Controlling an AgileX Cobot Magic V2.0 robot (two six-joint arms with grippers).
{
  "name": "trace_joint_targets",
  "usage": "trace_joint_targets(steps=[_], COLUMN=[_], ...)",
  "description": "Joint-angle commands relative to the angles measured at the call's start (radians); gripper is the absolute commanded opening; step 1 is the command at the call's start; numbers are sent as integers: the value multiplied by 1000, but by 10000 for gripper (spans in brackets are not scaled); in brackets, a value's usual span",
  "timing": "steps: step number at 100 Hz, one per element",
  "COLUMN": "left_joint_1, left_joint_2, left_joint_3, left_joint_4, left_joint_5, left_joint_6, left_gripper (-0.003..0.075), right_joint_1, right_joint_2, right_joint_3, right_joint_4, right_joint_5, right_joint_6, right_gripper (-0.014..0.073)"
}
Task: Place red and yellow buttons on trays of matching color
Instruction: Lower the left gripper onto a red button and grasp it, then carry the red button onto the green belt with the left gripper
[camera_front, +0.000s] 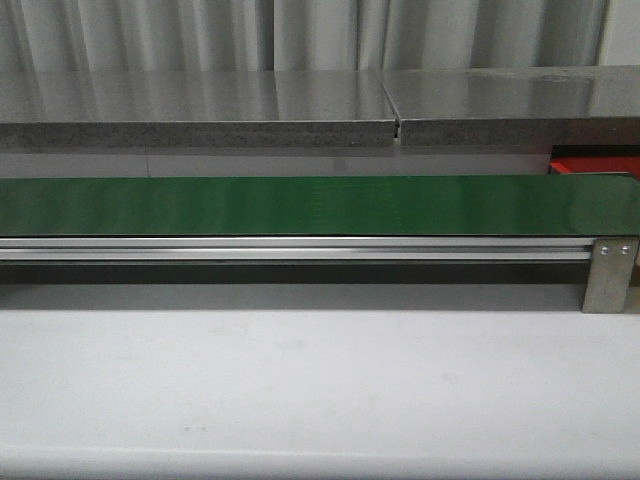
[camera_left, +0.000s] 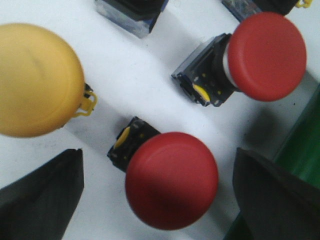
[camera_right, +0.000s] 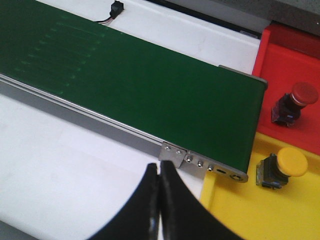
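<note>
Now, left gripper (camera_left: 159, 197): spread wide around a red button (camera_left: 171, 180) on the white table (camera_left: 130, 75), not touching it.
Right gripper (camera_right: 159, 200): clenched, empty.
Trays: red tray (camera_right: 285, 55) holds one red button (camera_right: 295, 102); yellow tray (camera_right: 250, 215) holds one yellow button (camera_right: 282, 167).

Green belt (camera_front: 300, 205), red tray (camera_right: 287, 55), seemingly yellow tray (camera_right: 260, 215).

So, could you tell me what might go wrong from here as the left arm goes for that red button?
1. The left gripper is open around a red button, with a yellow button close beside one finger; descending could nudge it.
2. The finger may only catch the domed cap, which might slip.
3. A second red button lies nearby and could get bumped.
</note>
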Motion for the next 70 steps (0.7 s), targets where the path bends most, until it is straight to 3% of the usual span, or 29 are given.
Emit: trace_joint_targets(steps=[1, 18, 56, 70], left_joint_1=[-6, -6, -6, -6], left_joint_2=[-53, -53, -83, -150], left_joint_3=[-30, -30, -30, -30], left_joint_4=[-31, -31, -31, -23], left_joint_5=[-39, -40, 21, 76], left_joint_6=[-12, -12, -8, 6], left_gripper=[594, 481, 8, -20], right_joint_1=[-1, -1, -1, -1], right_joint_2=[-10, -10, -10, -10], right_joint_3=[-23, -23, -23, -23], right_joint_4=[20, 20, 20, 20], right_joint_5=[-67, -67, -67, -67], right_joint_6=[-6, -6, -6, -6], right_gripper=[-118, -118, -118, -118])
